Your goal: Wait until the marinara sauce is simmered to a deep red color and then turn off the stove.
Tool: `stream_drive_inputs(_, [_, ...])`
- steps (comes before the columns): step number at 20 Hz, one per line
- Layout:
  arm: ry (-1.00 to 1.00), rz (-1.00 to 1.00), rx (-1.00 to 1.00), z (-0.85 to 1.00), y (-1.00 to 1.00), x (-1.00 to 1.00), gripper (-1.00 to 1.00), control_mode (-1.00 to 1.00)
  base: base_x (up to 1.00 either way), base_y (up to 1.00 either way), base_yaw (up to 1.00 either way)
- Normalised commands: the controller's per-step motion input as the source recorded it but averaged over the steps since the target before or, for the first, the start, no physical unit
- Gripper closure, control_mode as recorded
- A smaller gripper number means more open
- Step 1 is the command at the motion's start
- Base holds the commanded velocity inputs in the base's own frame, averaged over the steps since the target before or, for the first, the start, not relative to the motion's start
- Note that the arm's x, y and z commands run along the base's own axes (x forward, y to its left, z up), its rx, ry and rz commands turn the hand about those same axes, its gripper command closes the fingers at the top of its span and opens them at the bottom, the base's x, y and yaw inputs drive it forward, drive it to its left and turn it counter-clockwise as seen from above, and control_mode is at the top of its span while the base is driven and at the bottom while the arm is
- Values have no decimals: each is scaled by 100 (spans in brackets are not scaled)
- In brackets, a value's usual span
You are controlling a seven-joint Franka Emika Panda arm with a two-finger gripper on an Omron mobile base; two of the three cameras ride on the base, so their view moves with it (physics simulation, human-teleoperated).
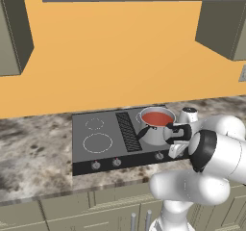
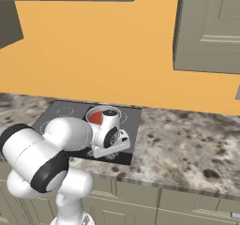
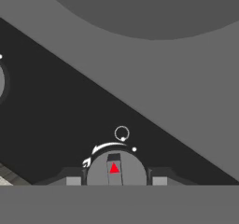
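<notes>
The hand [image 3: 116, 181] pinches a stove knob [image 3: 115, 170] between its fingertips. Just beyond the hand, the marinara sauce [image 1: 156, 118] sits red in its pot [image 1: 154, 134]; switching off seemingly remains.

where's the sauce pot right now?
In the left base view the pot sits on the stove's front right burner, right of the ribbed centre strip, just behind the gripper.
</notes>
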Motion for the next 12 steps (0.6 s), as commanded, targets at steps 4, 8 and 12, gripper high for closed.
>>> stream_drive_inputs(4, [0, 0, 0, 0, 0, 0, 100, -100, 0, 0, 0])
stream_drive_inputs(8, [0, 0, 0, 0, 0, 0, 100, -100, 0, 0, 0])
stream_drive_inputs(12, [0, 0, 0, 0, 0, 0, 100, -100, 0, 0, 0])
